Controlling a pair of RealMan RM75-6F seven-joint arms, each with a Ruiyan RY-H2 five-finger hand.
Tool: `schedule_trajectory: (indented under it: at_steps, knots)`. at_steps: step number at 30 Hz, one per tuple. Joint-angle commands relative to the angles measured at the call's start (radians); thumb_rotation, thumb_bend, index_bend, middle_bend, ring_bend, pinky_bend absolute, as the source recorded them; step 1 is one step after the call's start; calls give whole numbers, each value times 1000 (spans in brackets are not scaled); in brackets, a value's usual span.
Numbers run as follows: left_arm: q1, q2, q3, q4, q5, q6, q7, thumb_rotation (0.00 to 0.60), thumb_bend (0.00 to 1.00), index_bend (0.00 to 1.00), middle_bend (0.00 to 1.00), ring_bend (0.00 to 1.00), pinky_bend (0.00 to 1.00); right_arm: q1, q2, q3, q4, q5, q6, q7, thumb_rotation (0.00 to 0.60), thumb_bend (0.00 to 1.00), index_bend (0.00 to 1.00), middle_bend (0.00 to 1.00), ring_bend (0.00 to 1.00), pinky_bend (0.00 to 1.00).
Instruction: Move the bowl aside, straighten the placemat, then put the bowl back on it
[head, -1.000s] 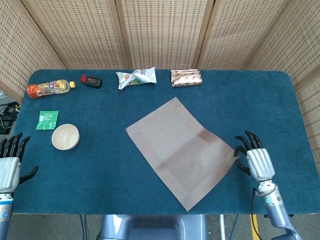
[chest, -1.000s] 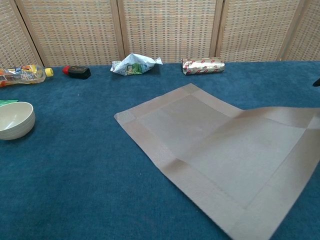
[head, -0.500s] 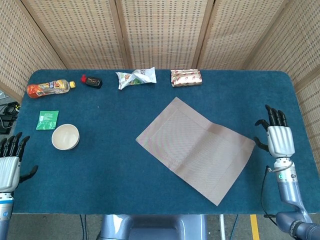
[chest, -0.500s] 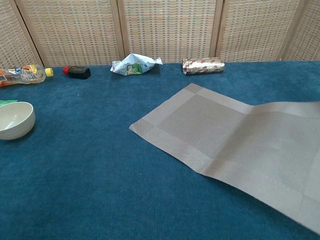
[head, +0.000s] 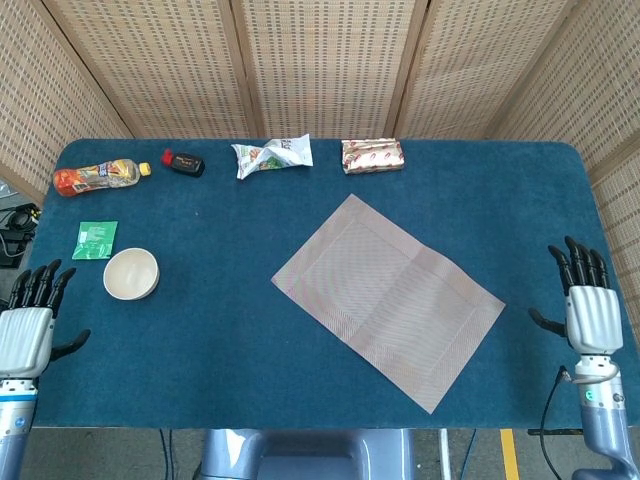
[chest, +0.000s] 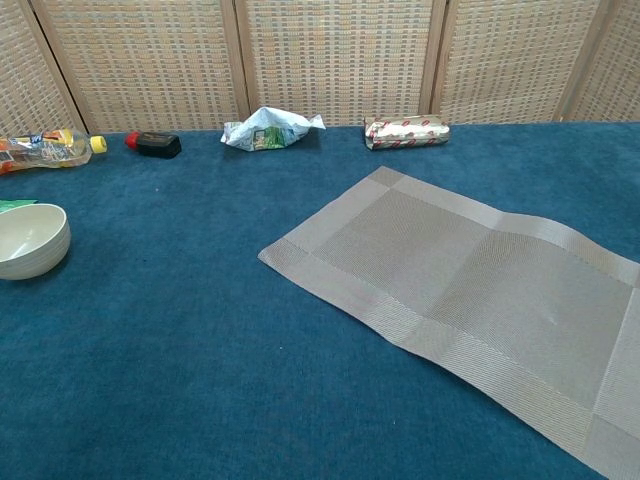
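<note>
Fingers: both your hands are spread and hold nothing, left hand (head: 24, 335) and right hand (head: 590, 315) at the near bench corners.
Mat (head: 388, 299): flat but skewed, mid-bench.
Bowl (head: 131, 273): far left, well apart from the mat.
Risk: tugging one corner could crease the mat or worsen the skew.

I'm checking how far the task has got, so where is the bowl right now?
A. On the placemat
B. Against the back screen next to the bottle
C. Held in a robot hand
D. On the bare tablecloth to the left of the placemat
D: the bowl sits on the blue cloth well left of the placemat, and neither robot hand touches it.
</note>
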Motion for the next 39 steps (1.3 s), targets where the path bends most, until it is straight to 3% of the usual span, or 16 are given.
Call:
schedule_trajectory:
  at_steps: [1, 6, 12, 15, 28, 39]
  knots:
    - [-36, 20, -19, -29, 2, -31, 57, 600, 173, 84, 0, 0, 0, -51, 32, -36, -64, -51, 63, 5, 600, 156, 94, 0, 0, 0]
    - [-118, 26, -71, -83, -20, -100, 170, 600, 173, 61, 0, 0, 0, -69, 58, -31, -93, -59, 91, -10, 600, 153, 53, 0, 0, 0]
    - [-238, -21, -116, -90, -86, -233, 309, 600, 173, 63, 0, 0, 0, -70, 87, -22, -116, -19, 41, -19, 600, 150, 35, 0, 0, 0]
    - [-298, -63, -134, -68, -118, -291, 354, 600, 114, 77, 0, 0, 0, -72, 95, -11, -120, -12, 42, -5, 600, 146, 35, 0, 0, 0]
    - [-557, -309, -187, 174, -287, -515, 497, 600, 78, 102, 0, 0, 0, -67, 88, 7, -78, -3, 15, 57, 600, 138, 35, 0, 0, 0]
    - [-708, -498, -165, 387, -368, -618, 588, 600, 85, 104, 0, 0, 0, -63, 86, 24, -45, 18, -14, 110, 600, 138, 35, 0, 0, 0]
